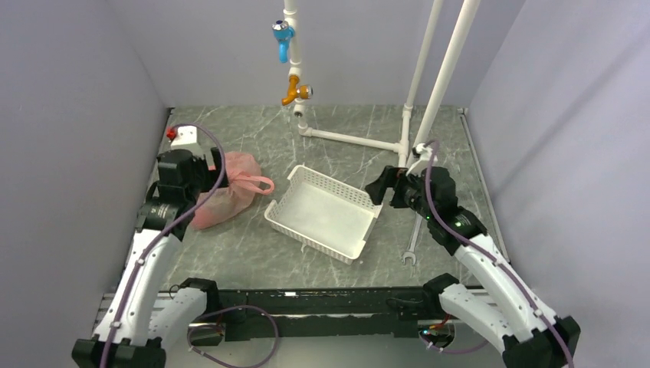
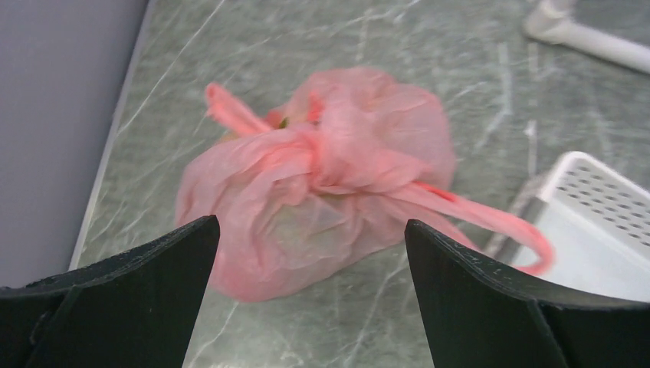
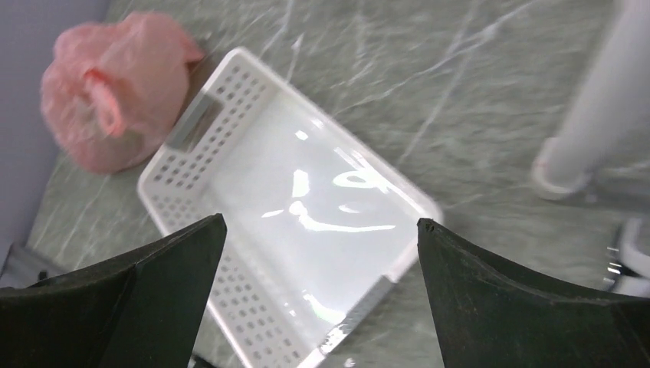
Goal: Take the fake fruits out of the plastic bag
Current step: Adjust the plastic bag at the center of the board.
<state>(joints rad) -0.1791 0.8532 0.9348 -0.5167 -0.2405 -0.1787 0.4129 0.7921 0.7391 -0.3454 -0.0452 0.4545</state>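
Both arms rise from the near table edge and lean forward with elbows bent. The left gripper (image 1: 205,170) hangs just over the plastic bag (image 1: 230,195), its fingers spread wide and holding nothing. The bag lies knotted shut on the table (image 1: 253,261), close to the left wall, with one loop handle reaching toward the white basket (image 1: 306,239). The fake fruits are hidden inside the bag. The right gripper (image 1: 381,188) hovers at the basket's right rim, jaws likewise wide apart and empty. A wrench (image 1: 411,249) lies right of the basket. Farther back stands a white pipe frame (image 1: 352,139).
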